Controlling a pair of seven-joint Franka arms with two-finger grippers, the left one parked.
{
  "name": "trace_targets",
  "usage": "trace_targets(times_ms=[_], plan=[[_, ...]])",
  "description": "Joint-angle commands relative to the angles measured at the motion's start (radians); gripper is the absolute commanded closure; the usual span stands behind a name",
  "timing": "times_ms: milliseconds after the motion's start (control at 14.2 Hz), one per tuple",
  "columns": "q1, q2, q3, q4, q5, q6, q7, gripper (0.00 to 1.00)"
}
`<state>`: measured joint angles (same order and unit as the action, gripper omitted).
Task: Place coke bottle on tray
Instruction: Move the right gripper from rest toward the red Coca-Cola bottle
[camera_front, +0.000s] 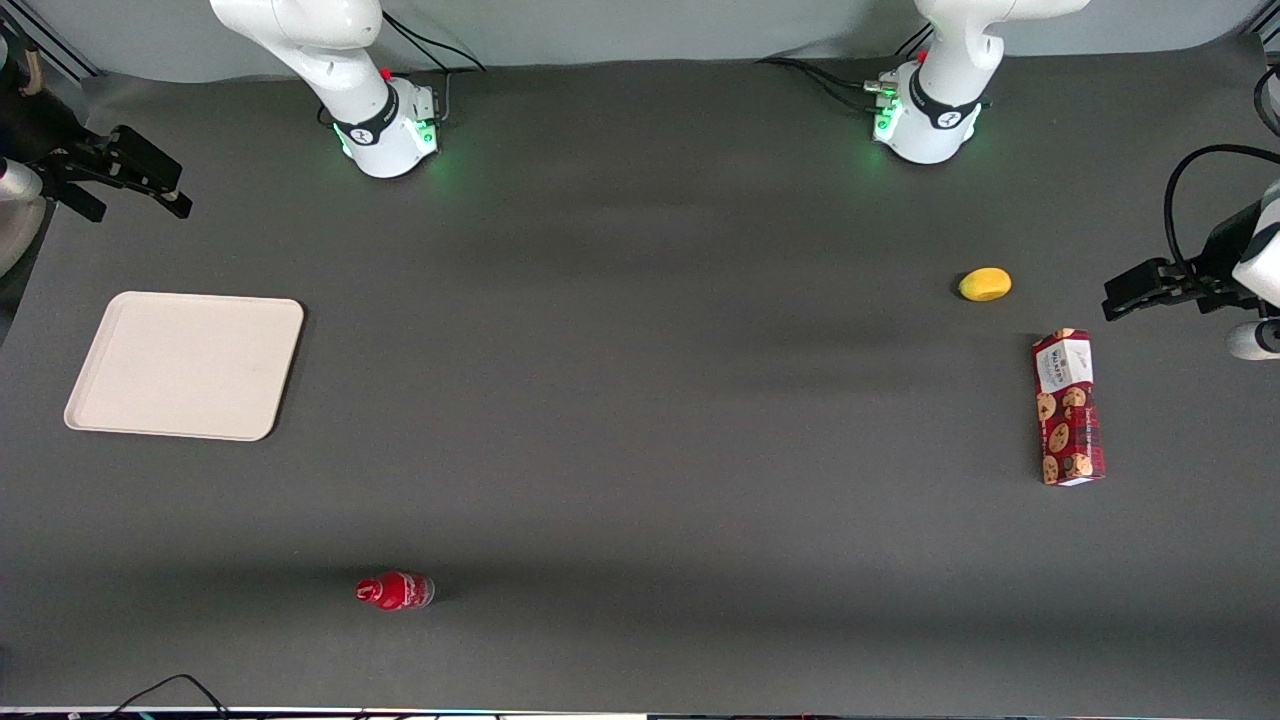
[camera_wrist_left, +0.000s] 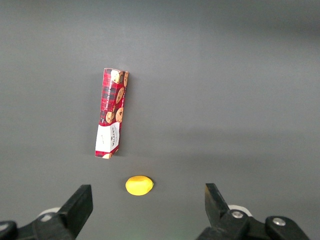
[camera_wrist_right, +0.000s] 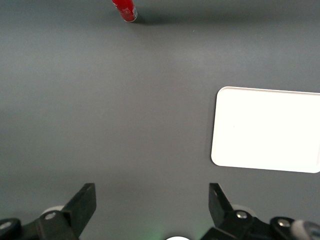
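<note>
The coke bottle, small and red with a red cap, lies on its side on the dark table, near the front camera. It also shows in the right wrist view. The cream-beige tray lies flat and bare toward the working arm's end of the table, farther from the camera than the bottle; it shows in the right wrist view too. My right gripper hangs open and empty above the table edge, farther from the camera than the tray and well away from the bottle. Its open gripper holds nothing.
A red cookie box lies toward the parked arm's end of the table, with a yellow fruit a little farther from the camera. Both show in the left wrist view, the box and the fruit. The two arm bases stand at the back.
</note>
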<state>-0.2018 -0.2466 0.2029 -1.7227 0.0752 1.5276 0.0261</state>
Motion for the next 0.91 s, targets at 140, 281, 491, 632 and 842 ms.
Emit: trace_targets(times_ms=[140,281,491,632,842], plan=[[0.063,0.004,-0.037,0.018,0.000,-0.024,0.006,0.00],[0.149,0.006,-0.121,0.018,-0.008,-0.024,0.006,0.00],[0.231,0.018,-0.154,0.023,-0.064,-0.023,0.008,0.00],[0.272,0.090,-0.171,0.108,-0.086,-0.023,0.009,0.00],[0.277,0.298,-0.172,0.306,-0.084,-0.018,0.002,0.00]])
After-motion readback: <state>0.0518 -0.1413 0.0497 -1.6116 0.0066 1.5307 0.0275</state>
